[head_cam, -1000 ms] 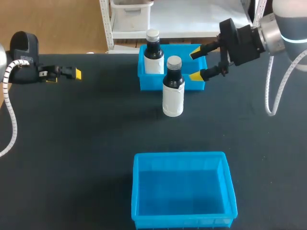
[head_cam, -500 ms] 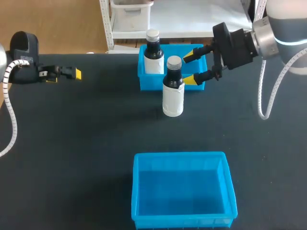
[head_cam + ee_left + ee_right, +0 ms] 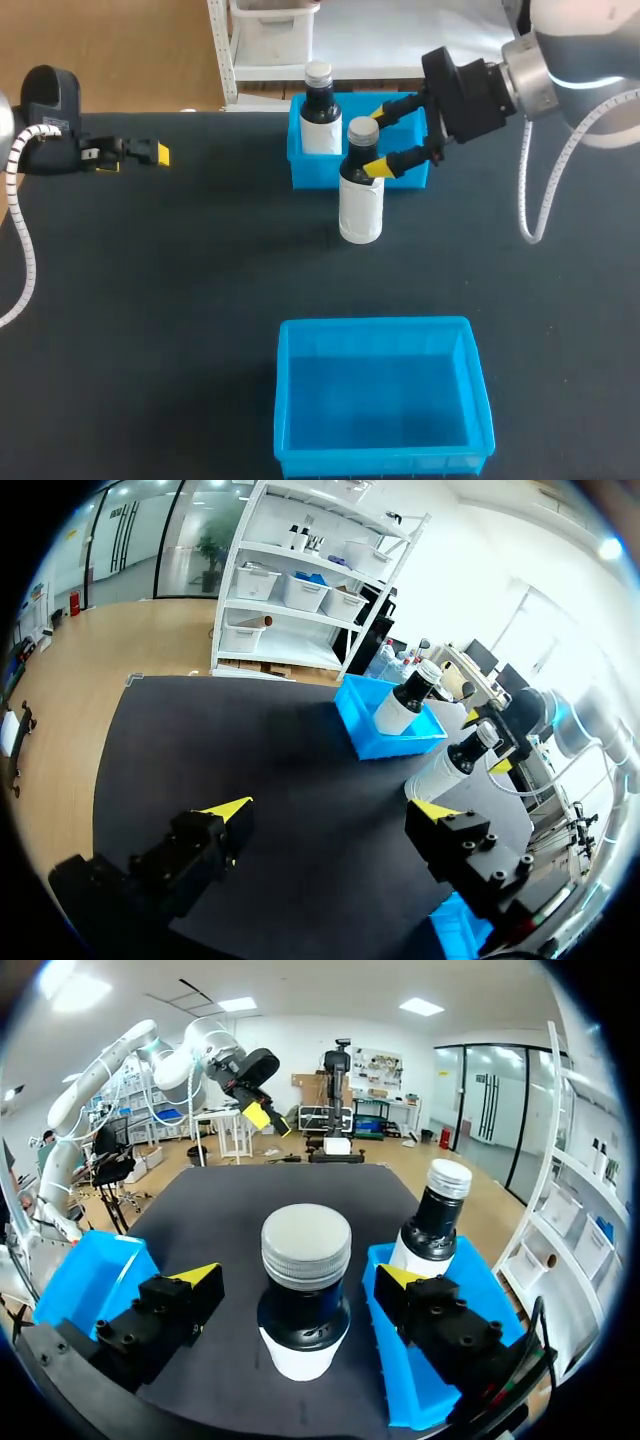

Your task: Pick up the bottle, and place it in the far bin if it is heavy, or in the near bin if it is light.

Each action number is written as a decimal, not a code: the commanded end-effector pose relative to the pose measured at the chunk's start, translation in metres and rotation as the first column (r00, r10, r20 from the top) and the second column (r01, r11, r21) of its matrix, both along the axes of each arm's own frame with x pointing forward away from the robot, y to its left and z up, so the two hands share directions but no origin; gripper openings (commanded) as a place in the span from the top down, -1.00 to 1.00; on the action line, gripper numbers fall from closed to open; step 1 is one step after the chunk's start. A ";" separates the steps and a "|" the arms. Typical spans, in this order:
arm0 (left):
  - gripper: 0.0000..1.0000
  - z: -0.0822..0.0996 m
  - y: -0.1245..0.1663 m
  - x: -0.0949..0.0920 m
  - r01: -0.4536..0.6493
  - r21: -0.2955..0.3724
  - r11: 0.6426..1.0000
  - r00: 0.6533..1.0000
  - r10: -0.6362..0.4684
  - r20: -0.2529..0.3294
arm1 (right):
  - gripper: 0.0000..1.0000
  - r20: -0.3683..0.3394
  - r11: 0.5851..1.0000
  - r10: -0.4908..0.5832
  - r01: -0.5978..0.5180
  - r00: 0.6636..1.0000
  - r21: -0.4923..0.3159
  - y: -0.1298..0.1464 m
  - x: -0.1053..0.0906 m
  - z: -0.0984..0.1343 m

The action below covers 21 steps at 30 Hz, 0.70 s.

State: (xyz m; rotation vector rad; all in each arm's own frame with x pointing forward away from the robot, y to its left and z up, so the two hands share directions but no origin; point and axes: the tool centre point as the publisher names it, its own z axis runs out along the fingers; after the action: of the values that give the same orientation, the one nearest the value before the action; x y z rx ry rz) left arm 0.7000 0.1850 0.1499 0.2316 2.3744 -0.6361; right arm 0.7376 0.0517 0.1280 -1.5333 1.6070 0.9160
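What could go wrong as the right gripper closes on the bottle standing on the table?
1. The right gripper is open astride the dark, white-labelled bottle, high up near its grey cap. Such a high grip may let the bottle swing or slip when lifted.
2. One finger hangs over the blue far bin, where a second matching bottle stands. Any drift could clip the bin wall or that bottle.
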 end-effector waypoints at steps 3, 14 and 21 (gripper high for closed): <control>-1.00 0.000 0.000 0.000 0.000 0.000 1.000 1.000 0.000 0.000 | -1.00 -0.010 1.000 0.010 -0.010 1.000 0.002 0.003 0.003 -0.004; -1.00 0.000 0.000 0.000 0.000 0.000 1.000 1.000 0.000 0.000 | -1.00 -0.026 1.000 0.017 -0.016 1.000 0.007 0.009 0.004 -0.008; -1.00 0.000 0.000 0.000 0.000 0.000 1.000 1.000 0.000 0.000 | -1.00 -0.033 1.000 0.014 -0.014 0.999 0.011 0.012 0.004 -0.011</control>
State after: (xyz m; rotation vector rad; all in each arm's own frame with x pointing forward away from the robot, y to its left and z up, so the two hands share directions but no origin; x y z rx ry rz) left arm 0.7000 0.1850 0.1499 0.2316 2.3744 -0.6361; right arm 0.7393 0.0630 0.1186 -1.5307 1.6148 0.9546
